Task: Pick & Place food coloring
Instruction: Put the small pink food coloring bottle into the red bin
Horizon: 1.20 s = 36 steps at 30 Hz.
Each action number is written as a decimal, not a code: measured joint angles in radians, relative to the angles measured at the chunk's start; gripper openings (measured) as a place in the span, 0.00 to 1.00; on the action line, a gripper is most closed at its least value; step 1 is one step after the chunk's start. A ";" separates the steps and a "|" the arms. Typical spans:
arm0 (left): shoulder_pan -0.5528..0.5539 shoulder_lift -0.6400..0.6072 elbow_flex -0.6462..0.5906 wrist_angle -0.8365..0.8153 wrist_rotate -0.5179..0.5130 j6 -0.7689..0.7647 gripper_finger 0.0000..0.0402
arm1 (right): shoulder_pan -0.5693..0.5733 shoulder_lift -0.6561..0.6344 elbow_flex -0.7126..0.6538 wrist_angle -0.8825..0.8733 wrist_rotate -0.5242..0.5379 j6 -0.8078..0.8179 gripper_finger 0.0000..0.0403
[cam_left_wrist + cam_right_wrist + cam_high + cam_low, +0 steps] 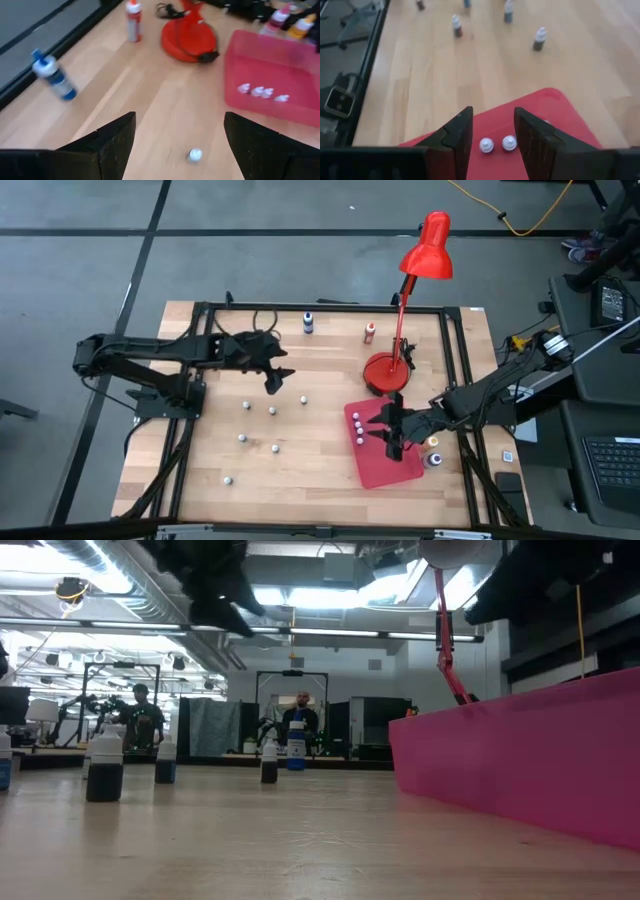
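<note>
- The left gripper (277,379) hangs above the table with its jaws spread wide and nothing between them; in its wrist view one small whitish bottle (195,155) stands on the wood between and just ahead of the fingers (116,142).
- The right gripper (392,438) is over the red bin (385,465), jaws part-way apart and empty; two pale caps (495,144) in the bin sit in the gap between its fingers.
- The food coloring (272,411) is mostly scattered upright over the bare boards below the left gripper; a short row already rests in the bin.
- A blue bottle (308,323) and a red bottle (369,331) stand near the far edge, beside the lamp base (385,372).
- These bottles look light, rigid and smooth, and likely tip easily; I would pinch across the body just under the cap, coming straight down.
</note>
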 joint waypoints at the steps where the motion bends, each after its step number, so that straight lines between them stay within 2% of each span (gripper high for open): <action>1: -0.010 -0.019 -0.018 -0.003 -0.025 -0.020 0.73 | 0.000 -0.004 0.000 -0.001 0.016 0.009 0.36; 8: -0.085 -0.149 -0.145 -0.039 -0.141 -0.163 0.73 | -0.001 -0.019 0.000 0.023 0.108 0.025 0.36; 18: -0.215 -0.254 -0.267 -0.088 -0.280 -0.396 0.73 | -0.023 -0.062 0.000 0.077 0.201 0.082 0.36; 26: -0.350 -0.284 -0.329 -0.216 -0.390 -0.630 0.73 | -0.056 -0.129 0.000 0.065 0.197 0.093 0.36; 36: -0.546 -0.284 -0.369 -0.400 -0.469 -0.880 0.73 | -0.064 -0.134 0.000 0.040 0.159 0.095 0.36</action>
